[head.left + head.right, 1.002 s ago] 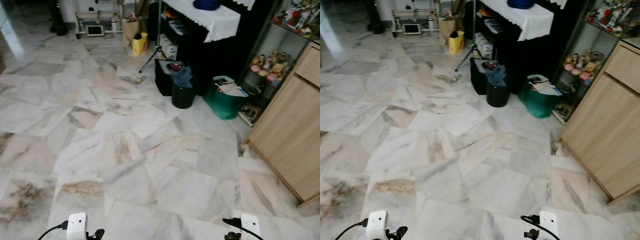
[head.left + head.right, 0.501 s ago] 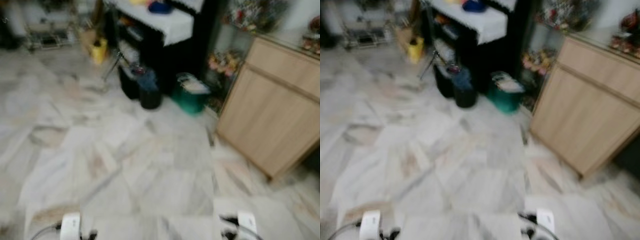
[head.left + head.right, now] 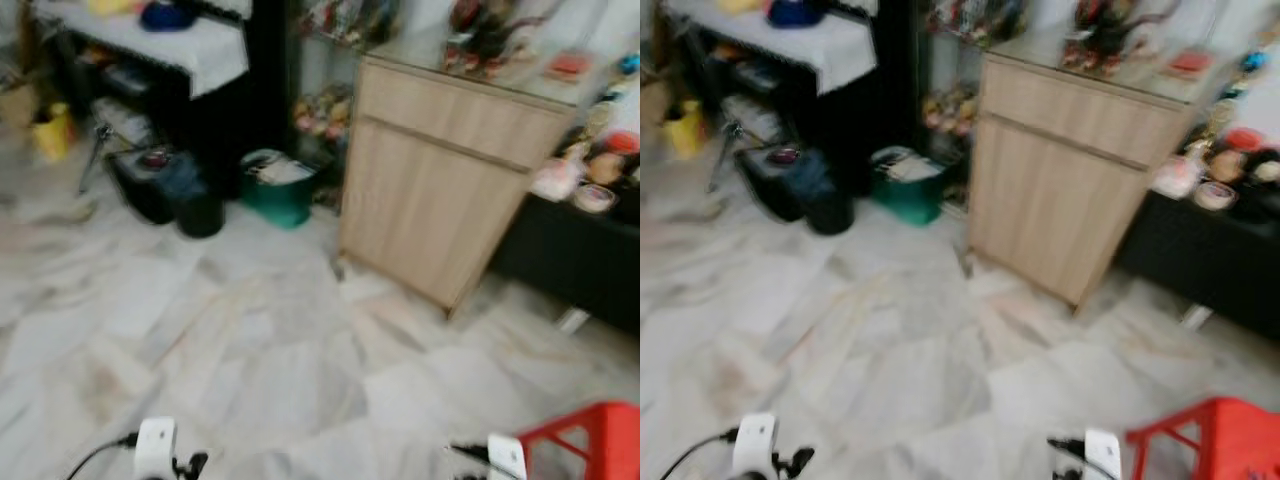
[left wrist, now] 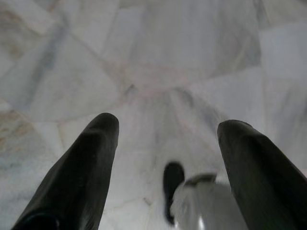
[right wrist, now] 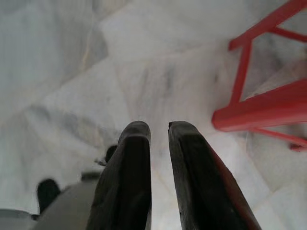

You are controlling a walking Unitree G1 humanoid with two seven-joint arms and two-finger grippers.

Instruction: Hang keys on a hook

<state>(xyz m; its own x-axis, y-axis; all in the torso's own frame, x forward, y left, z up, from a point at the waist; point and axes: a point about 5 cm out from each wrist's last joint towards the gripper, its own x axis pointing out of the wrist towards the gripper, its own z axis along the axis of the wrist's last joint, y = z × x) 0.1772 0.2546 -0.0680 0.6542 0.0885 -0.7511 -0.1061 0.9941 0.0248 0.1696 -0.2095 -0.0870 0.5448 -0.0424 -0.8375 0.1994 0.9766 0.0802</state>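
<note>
Both arms hang low over the marble floor; their white wrists sit at the bottom edge of the left eye view, the left wrist [image 3: 155, 447] and the right wrist [image 3: 505, 457]. In the left wrist view my left gripper [image 4: 169, 123] is open, its two black fingers wide apart with nothing between them. My right gripper [image 5: 158, 127] is shut in the right wrist view, with only a thin slit between the fingers and nothing held. It hangs close to a red stool [image 5: 268, 108].
A light wooden cabinet [image 3: 450, 170] stands ahead with cluttered items on top. A low dark shelf [image 3: 580, 265] is to its right. A green basket [image 3: 275, 192], black bins [image 3: 195, 205] and a cloth-covered black table [image 3: 200, 50] are to the left. The red stool [image 3: 590, 440] is near right.
The camera has swung to the right: the cabinet has slid from the right edge toward the middle, and the red stool and dark shelf have come into view. Both arms stay low.
</note>
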